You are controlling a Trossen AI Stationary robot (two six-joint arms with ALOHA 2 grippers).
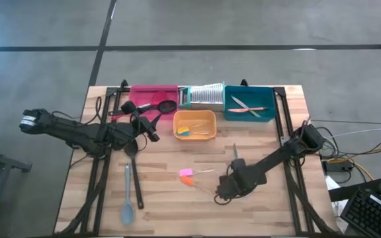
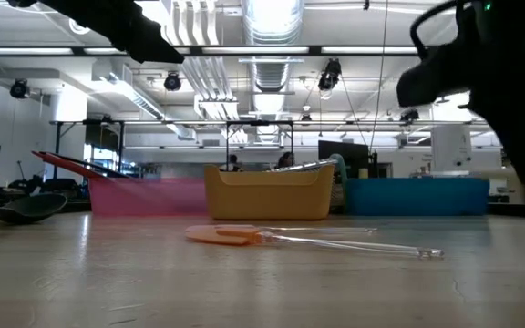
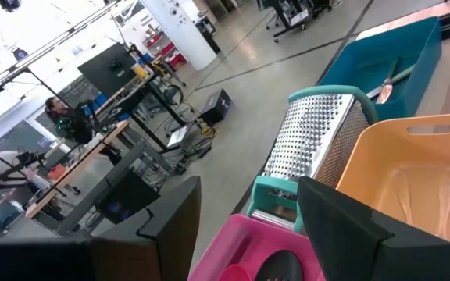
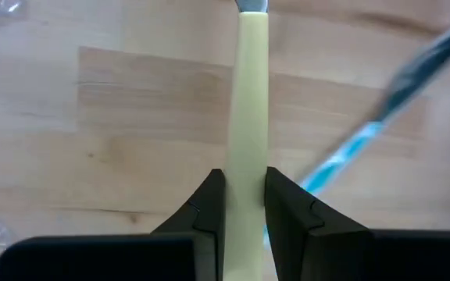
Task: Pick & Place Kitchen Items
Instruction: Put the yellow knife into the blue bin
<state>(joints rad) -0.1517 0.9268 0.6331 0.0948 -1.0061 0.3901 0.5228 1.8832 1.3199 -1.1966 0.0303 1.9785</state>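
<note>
Right gripper, 2 fingers clamped on the pale yellow, straight-sided knife handle held just above the table.

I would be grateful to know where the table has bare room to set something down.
Bare wood lies between the blue spoon and the pink piece, and right of the right tool toward the table's edge. The back row of pink, orange and teal trays is crowded.

Overhead, table-level and two wrist views; shared orange tray.
</note>
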